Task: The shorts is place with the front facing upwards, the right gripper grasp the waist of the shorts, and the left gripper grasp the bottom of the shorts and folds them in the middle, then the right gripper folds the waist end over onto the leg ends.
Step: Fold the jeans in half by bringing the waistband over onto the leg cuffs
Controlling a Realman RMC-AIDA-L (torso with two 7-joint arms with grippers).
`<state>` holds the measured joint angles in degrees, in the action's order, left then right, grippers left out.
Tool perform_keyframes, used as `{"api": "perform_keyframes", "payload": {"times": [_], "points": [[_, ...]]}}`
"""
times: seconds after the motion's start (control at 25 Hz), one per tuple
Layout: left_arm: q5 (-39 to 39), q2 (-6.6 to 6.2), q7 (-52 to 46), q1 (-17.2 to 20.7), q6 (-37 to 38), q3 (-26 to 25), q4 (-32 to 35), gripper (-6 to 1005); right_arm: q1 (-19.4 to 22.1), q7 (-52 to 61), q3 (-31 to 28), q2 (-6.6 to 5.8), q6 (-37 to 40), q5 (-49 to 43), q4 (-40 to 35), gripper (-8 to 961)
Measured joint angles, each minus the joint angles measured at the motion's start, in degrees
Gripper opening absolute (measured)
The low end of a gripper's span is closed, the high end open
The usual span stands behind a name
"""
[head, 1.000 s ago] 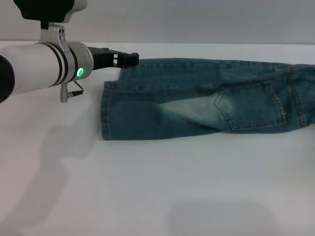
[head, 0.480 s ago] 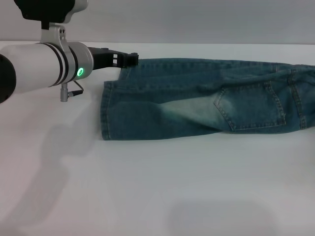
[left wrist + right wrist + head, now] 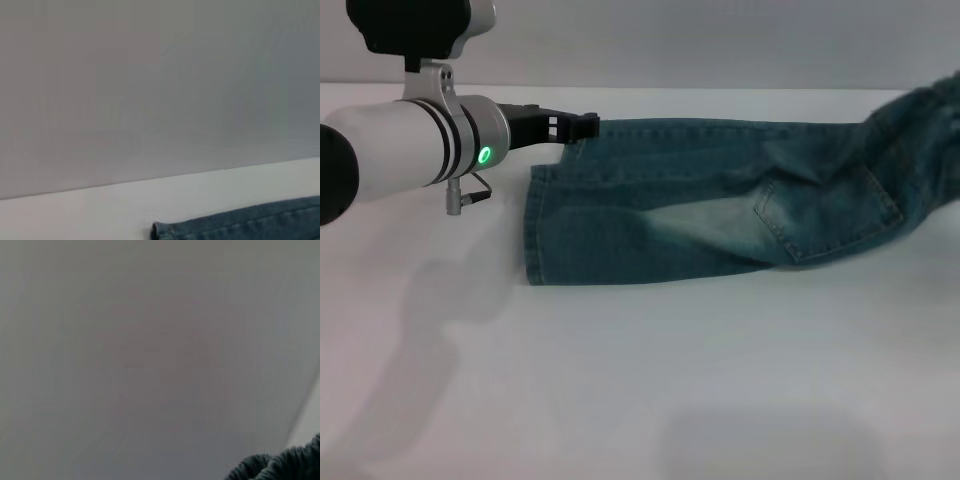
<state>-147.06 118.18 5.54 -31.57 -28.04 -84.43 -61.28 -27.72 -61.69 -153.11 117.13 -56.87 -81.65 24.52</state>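
Head view: a white table (image 3: pixel 640 400) carries the shorts (image 3: pixel 720 215), folded lengthwise and lying across it with the leg ends (image 3: pixel 530 225) toward the robot's left. The waist end (image 3: pixel 920 140) at the right edge of the picture is lifted off the surface and rises out of sight. The left arm, lit by a green lamp, reaches in from the left, and the left gripper (image 3: pixel 582 125) sits at the far corner of the leg hems. Whether its prongs are pinched on the cloth, merely resting against it or clear of it cannot be told. The left wrist view shows only that hem corner (image 3: pixel 160 231) on the table below a grey wall. The right wrist view shows a dark gathered bunch of waistband (image 3: pixel 280 465) close to the lens; the right gripper itself appears in no picture
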Motion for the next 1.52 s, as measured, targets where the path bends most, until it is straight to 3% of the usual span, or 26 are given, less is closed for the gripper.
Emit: {"api": "perform_keyframes", "payload": {"times": [0.24,0.64,0.84,1.12,1.52], "points": [[2.2,0.06,0.0,1.1,4.0,2.3,0.5,813,-5.9,1.9,1.9,-0.13,-1.7,-0.1,0.2,71],[5.5,0.05,0.0,1.6,8.6,5.9,3.3,813,-15.5,3.5,7.4,0.17,1.9,0.6,0.0,68],[7.4,0.12,-0.3,2.1,10.1,6.5,3.4,812,-16.9,3.7,11.7,0.33,2.5,3.9,0.0,67],[14.0,0.19,-0.6,2.1,18.9,13.5,6.2,812,-17.6,4.2,21.7,0.79,3.0,11.0,0.1,66],[14.9,0.23,-0.6,2.0,20.1,14.5,6.8,812,-20.2,5.1,32.6,1.24,4.6,16.7,0.7,67]]}}
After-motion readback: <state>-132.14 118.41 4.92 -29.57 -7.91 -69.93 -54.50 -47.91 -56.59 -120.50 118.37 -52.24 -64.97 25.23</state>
